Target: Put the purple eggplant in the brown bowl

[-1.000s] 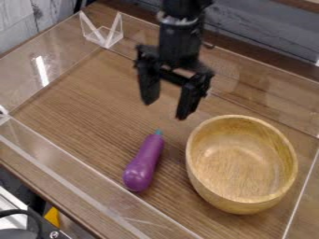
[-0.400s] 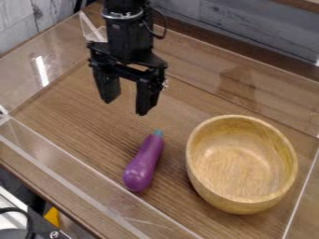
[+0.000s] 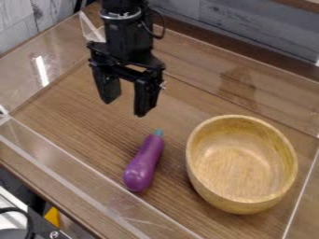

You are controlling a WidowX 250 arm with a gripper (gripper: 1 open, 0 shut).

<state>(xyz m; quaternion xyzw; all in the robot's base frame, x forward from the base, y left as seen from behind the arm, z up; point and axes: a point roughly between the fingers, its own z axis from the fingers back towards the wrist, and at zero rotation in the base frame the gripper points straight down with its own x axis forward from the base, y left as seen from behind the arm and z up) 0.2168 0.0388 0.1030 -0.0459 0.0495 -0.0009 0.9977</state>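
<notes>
The purple eggplant (image 3: 145, 162) lies on the wooden table, slanted, its teal stem tip pointing up toward the gripper. Just to its right sits the brown bowl (image 3: 242, 161), round, light wood, with nothing inside. My black gripper (image 3: 127, 97) hangs pointing down above the table, up and left of the eggplant's stem. Its two fingers stand apart with nothing between them, and it touches neither the eggplant nor the bowl.
Clear acrylic walls (image 3: 50, 154) fence the wooden table (image 3: 75, 112) on the left, front and back. A small clear stand (image 3: 100, 30) sits at the back left. The table's front edge runs along the lower left.
The gripper has moved left in the picture, away from above the bowl's rim to above-left of the eggplant, and has held still lately. Eggplant and bowl have not moved.
</notes>
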